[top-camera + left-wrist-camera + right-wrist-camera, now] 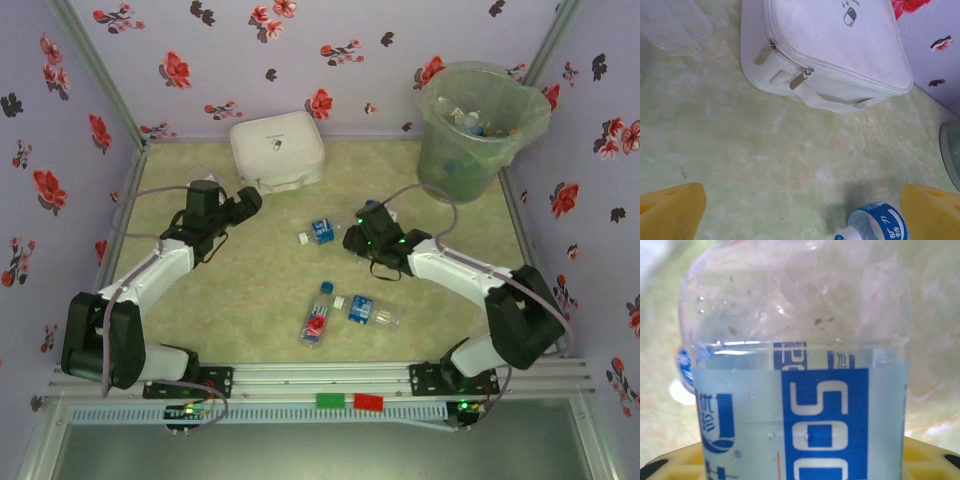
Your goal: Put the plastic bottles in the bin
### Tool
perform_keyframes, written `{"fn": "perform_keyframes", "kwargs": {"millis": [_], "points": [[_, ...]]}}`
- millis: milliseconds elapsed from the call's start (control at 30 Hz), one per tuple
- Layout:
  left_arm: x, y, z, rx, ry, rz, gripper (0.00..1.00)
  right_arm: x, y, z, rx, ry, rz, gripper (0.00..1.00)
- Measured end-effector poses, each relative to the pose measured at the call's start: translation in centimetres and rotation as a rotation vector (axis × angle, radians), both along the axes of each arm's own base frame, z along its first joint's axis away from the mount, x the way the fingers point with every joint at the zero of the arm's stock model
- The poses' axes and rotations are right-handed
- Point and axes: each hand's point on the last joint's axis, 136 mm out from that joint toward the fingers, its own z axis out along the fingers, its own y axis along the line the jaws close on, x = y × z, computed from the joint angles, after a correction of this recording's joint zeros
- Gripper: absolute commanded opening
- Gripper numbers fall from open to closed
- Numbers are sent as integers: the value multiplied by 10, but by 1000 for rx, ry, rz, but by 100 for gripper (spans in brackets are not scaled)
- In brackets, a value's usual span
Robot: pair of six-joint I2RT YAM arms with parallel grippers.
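Green tabletop [260,290]. Your right claw [352,240] clamps bottle [320,231], ready for carry to bin [440,150] at one o'clock; left claw [249,202] wide, idle.

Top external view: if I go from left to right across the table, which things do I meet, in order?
White square zipped fabric case → clear plastic bottle with blue label, lying near the front → large round translucent grey-green bin lined with a clear bag.

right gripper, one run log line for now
right gripper: shut on blue-label bottle | left gripper: open | bin: far right corner
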Motion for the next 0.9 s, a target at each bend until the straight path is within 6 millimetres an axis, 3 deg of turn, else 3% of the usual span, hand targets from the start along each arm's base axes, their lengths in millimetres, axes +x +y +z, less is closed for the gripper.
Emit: {"fn": "perform_keyframes", "kwargs": {"millis": [267,400,567,700,900], "points": [[-2,-2,-4,-32,9,-14,100,56,-58,76,93,-195,-153,40],[-9,-10,-15,-81,35,-36,100,91,-96,124,134,-300,-222,40],[-19,-33,-20,-95,58,-113,100,143,-144,201,199,-478,-308,40],[-26,-55,-20,-73,69,-199,100,179,-175,247,243,-602,-364,40],[-30,-80,-5,-7,47,-321,100,237,-208,277,308,-705,-430,41]]}}
